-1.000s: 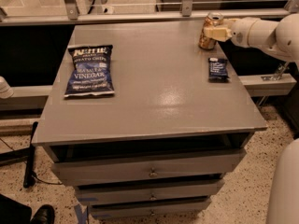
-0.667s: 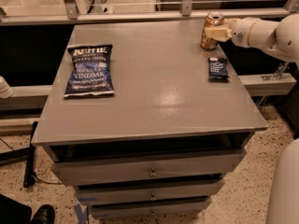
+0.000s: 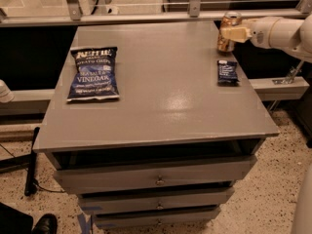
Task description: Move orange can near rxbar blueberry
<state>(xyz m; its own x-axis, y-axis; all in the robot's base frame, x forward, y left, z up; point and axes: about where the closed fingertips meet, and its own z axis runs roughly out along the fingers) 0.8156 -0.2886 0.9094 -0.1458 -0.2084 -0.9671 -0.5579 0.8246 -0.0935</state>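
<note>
The orange can (image 3: pixel 225 42) stands upright near the far right edge of the grey tabletop (image 3: pixel 161 91). My gripper (image 3: pixel 235 33) reaches in from the right on a white arm and is shut on the can's upper half, with a pale finger (image 3: pixel 233 33) across its front. The rxbar blueberry (image 3: pixel 227 72), a small flat dark-blue bar, lies flat on the table just in front of the can, a short gap away. I cannot tell whether the can's base touches the table.
A large blue chip bag (image 3: pixel 93 73) lies flat on the left side of the table. A metal rail (image 3: pixel 146 17) runs behind the table's far edge. Drawers (image 3: pixel 156 179) sit below the front edge.
The gripper and the can have shifted a little to the right along the far edge. The bar and the chip bag have not moved.
</note>
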